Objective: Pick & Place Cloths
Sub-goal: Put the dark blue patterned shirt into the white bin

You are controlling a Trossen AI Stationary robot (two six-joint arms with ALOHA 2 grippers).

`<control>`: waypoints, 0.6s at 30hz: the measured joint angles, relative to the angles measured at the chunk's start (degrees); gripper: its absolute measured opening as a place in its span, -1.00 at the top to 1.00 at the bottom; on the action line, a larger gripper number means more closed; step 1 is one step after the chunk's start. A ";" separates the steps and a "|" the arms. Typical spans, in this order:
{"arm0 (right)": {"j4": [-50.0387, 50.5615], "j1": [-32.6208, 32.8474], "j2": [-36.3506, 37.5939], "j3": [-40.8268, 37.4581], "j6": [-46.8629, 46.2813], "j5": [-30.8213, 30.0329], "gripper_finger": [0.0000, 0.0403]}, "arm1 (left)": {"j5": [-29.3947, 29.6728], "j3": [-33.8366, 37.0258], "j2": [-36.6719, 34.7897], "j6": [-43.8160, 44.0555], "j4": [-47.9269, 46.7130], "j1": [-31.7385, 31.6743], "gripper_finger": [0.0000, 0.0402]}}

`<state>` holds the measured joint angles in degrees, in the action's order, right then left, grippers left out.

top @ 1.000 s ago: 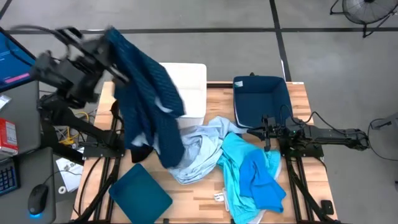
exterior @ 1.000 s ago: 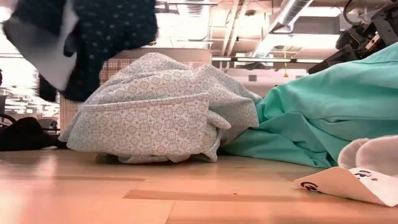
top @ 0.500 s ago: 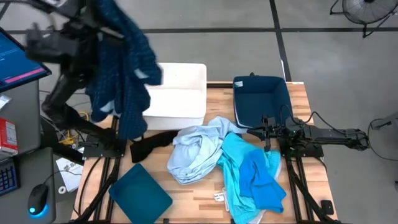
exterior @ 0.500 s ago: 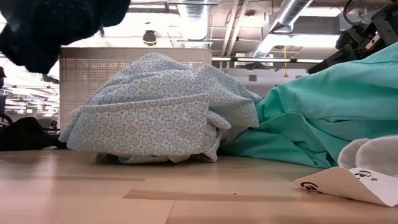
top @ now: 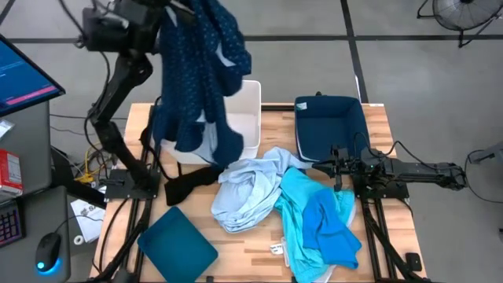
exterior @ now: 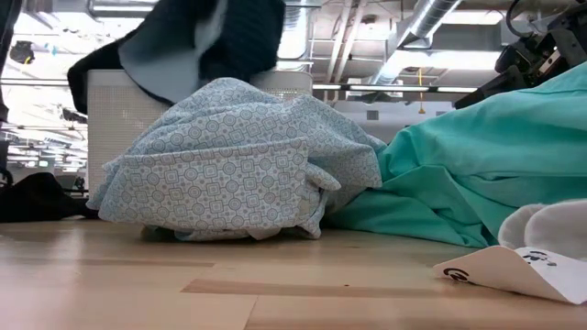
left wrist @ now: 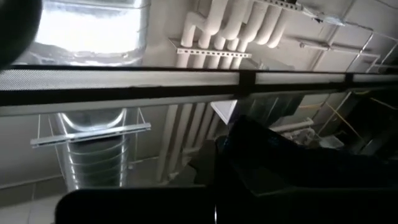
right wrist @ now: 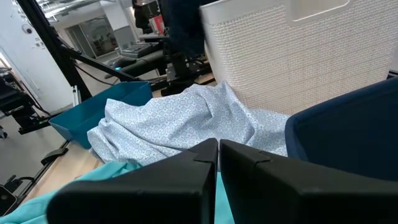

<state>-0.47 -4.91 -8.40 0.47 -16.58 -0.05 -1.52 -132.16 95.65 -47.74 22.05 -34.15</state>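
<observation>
My left gripper (top: 179,9) is raised high above the table's far left part and is shut on the navy white-dotted cloth (top: 196,79), which hangs down over the white bin (top: 244,118). In the low view the navy cloth (exterior: 211,41) dangles at the bin's (exterior: 119,119) top edge. The pale blue cloth (top: 247,192) lies heaped mid-table beside the turquoise and aqua cloths (top: 318,224). A black cloth (top: 189,182) lies flat by the bin's near side. My right gripper (top: 338,169) waits shut at the table's right side, low over the turquoise cloth. My left gripper holds the navy dotted cloth by its bunched upper end (top: 192,12); the fingers are past the top edge of the high view. In the left wrist view dark fabric (left wrist: 298,168) fills the space at the fingers. The cloth hangs slack below, clear of the table, its lower end (top: 200,141) over the bin's left part.
A navy tub (top: 330,126) stands at the far right, a teal square tub (top: 177,245) at the near left corner. White socks (exterior: 550,229) and a paper label (exterior: 504,270) lie near the front edge. Bare wood shows along the near middle.
My left gripper has swung from beyond the table's left edge toward the right and up, carrying the navy cloth. The cloth has left the pale blue heap, uncovered the black cloth, and now hangs over the white bin.
</observation>
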 joint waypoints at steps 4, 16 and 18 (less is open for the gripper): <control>0.00 0.00 0.00 0.00 0.00 0.00 0.92 | 0.82 0.00 1.31 0.26 -4.78 -3.21 1.00; 0.03 -0.01 0.00 0.00 0.00 0.01 0.92 | 7.24 1.80 1.17 5.26 -44.18 -4.40 1.00; 0.03 -0.02 0.00 0.00 0.00 0.02 0.92 | 7.59 4.41 0.41 8.23 -49.51 -4.40 1.00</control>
<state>-0.45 -4.92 -8.40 0.47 -16.58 -0.04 6.07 -127.75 96.05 -39.51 -27.47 -38.54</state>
